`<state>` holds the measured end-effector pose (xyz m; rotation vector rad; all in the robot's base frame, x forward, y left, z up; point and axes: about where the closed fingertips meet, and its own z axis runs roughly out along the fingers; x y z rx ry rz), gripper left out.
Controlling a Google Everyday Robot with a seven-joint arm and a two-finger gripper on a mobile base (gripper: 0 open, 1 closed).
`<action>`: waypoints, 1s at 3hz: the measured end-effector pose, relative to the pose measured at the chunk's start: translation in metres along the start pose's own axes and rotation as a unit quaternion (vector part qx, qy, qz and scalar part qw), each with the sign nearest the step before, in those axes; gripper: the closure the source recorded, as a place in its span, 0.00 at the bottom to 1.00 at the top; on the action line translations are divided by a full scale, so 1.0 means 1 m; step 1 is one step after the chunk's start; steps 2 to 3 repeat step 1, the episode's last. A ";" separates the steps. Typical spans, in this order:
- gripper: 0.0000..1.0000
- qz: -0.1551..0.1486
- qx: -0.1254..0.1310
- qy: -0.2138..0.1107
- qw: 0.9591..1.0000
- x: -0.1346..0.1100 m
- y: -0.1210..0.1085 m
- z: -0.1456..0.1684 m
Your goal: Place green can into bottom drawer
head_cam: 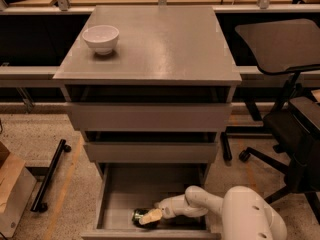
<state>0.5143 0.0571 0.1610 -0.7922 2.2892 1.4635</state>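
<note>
**Status: can inside drawer, release unclear**

We find the bottom drawer (150, 191) pulled fully open beneath the two shallower drawers, which stand closed. The arm reaches down into it from the lower right, and the gripper (151, 216) sits low over the drawer floor, near the front wall. The green can (136, 217) lies at the gripper's tip, inside the drawer, front left of centre, and appears to rest on or just above the floor.

We cannot tell whether the gripper clamps the can or has let go of it; the two overlap in this view.

We judge the task nearly complete: transport and lowering look done. Remaining steps, as far as we can judge:

1. Confirm the can is resting on the floor and free of the gripper.
2. Withdraw the arm upward, clear of the drawer front.

The white bowl (100, 38) on the cabinet top (165, 49) plays no part.
</note>
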 end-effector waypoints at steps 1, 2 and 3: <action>0.00 0.000 0.000 0.000 1.000 0.000 0.000 0.000; 0.00 0.000 0.000 0.000 1.000 0.000 0.000 0.000; 0.00 0.000 0.000 0.000 1.000 0.000 0.000 0.000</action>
